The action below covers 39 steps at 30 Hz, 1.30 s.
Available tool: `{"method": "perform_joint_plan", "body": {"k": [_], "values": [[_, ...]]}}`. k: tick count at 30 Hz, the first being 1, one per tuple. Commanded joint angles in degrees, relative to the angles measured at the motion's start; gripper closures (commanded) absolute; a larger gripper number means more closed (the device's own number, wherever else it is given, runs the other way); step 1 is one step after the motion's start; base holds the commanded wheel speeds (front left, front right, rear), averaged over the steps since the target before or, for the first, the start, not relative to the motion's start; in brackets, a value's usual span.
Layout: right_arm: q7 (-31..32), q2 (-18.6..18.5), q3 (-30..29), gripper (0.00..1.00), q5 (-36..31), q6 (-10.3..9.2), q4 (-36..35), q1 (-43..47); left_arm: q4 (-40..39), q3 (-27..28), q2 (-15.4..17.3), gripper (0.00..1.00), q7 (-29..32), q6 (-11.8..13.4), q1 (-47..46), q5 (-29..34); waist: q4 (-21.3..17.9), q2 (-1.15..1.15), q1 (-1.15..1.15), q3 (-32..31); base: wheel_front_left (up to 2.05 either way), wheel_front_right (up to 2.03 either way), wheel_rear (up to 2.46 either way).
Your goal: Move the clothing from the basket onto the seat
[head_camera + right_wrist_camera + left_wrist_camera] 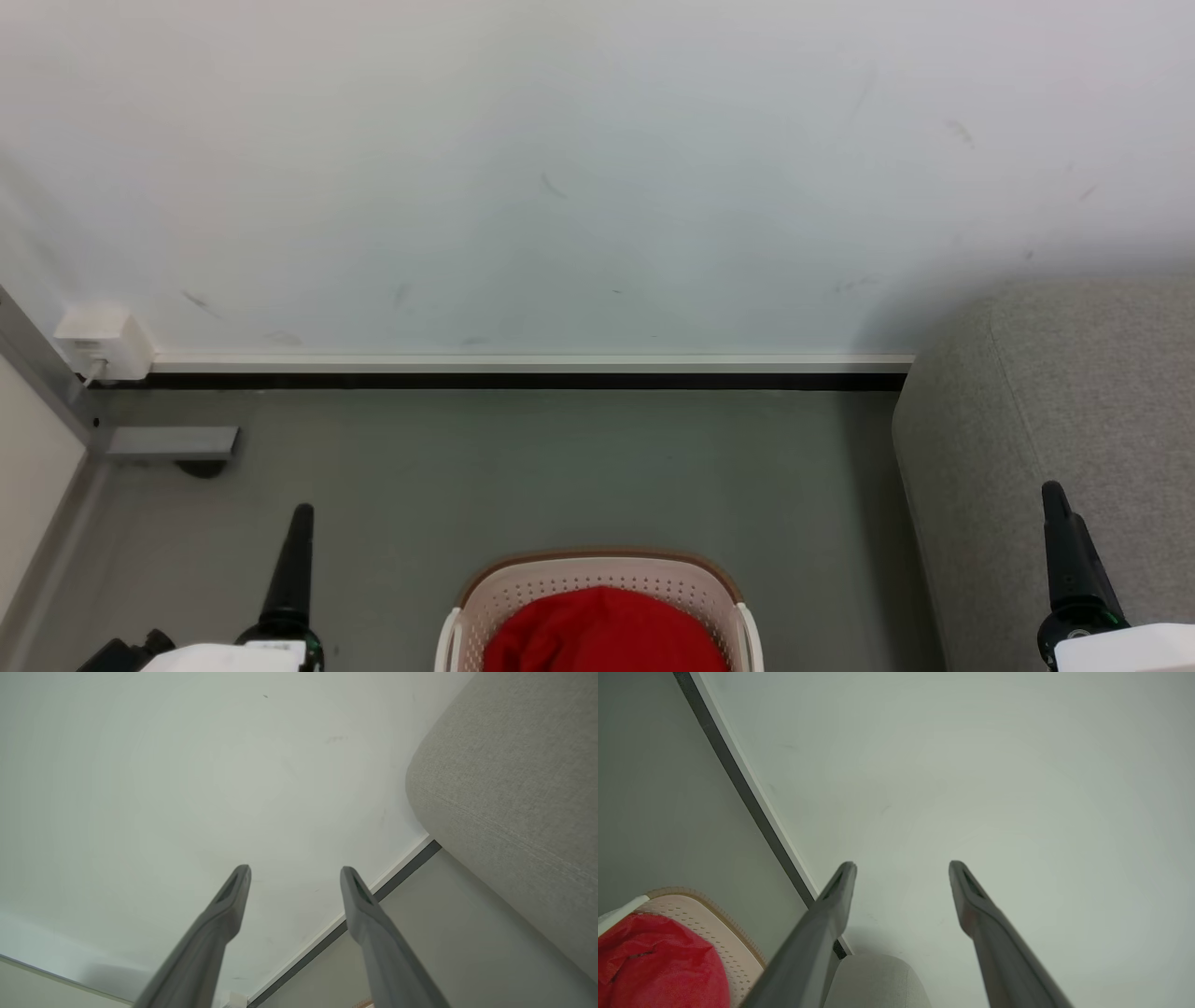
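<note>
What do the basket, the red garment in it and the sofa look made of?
The basket looks like moulded plastic, matte cream, with rows of holes and a brown rim. The clothing seems soft matte red fabric, bunched in rounded folds; weave too fine to tell. The seat looks like light grey woven upholstery, coarse-textured with a seam.

Left tool (901, 865), right tool (295, 870), 2 long tapered dark-grey fingers (999, 952) each, white wrist casings (1134, 649)
</note>
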Motion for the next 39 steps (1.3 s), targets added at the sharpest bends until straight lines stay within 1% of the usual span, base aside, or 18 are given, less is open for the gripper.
{"method": "perform_joint_plan", "body": {"k": [1,13,26,39], "values": [[-0.7,-0.9,0.3,0.0,-2.6,-0.03,-1.5,-0.2,-1.1,-0.2,0.5,0.0,-0.6,0.2,-0.2,2.4,0.1,0.0,0.0,0.0,0.0,0.0,0.0],[-3.2,-2.3,2.3,0.0,-14.5,-0.05,-3.4,0.5,-2.5,-1.5,0.6,0.0,-3.1,0.9,0.6,14.4,0.5,0.0,0.0,0.0,0.0,0.0,0.0],[-5.6,-3.1,3.9,0.0,-25.1,-0.06,-4.1,1.1,-3.1,-3.0,0.7,0.0,-5.5,1.0,1.4,26.8,0.8,0.0,0.0,-0.1,0.0,0.0,0.0],[-7.7,-3.7,5.5,0.0,-34.3,-0.07,-4.0,1.5,-3.4,-3.8,0.7,0.0,-7.6,1.3,2.0,36.5,1.3,0.0,0.0,-0.2,0.0,0.0,0.0]]}}
